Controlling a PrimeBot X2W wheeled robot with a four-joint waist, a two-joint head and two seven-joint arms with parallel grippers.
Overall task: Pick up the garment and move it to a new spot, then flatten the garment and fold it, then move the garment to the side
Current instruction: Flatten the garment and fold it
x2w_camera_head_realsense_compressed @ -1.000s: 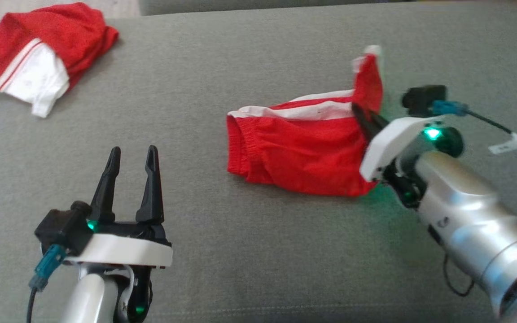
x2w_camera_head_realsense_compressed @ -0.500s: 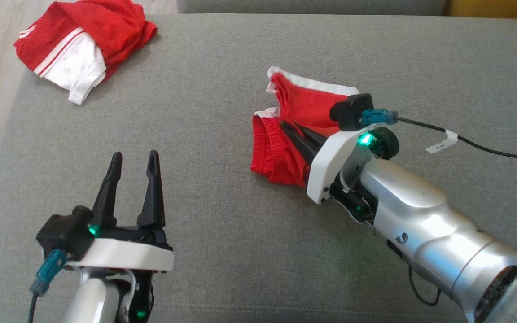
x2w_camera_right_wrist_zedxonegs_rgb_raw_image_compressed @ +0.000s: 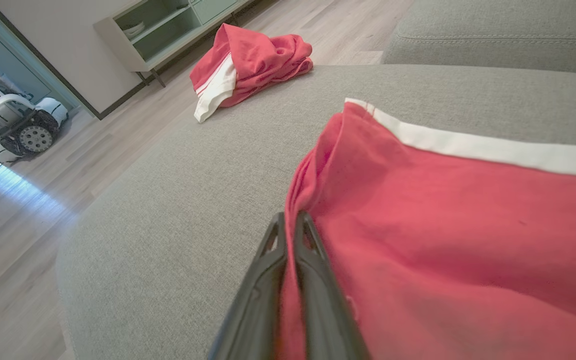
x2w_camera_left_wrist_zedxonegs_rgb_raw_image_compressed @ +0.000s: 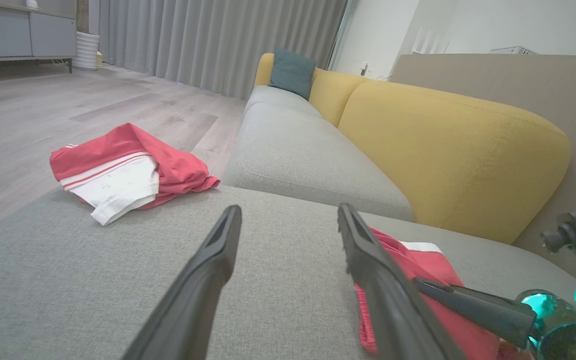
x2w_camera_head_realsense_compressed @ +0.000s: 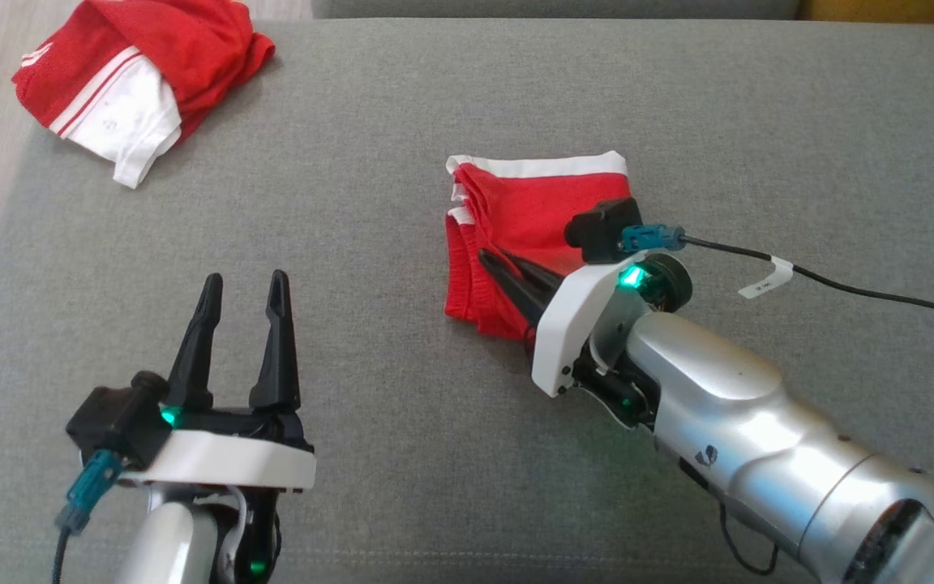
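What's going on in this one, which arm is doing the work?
The right gripper is doing it: it is shut on the left edge of a red fabric garment with white trim, which lies folded over on the grey fabric sofa cushion. The left gripper hovers open over the near left of the cushion, holding nothing. A crumpled red and white garment lies apart at the cushion's far left corner.

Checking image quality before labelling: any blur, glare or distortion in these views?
Head view: sharp, evenly lit, green lamp glowing behind the right tool. Left wrist view: left tool soft up close, sofa crisp. Right wrist view: nearby garment soft, bluish glare on the floor.
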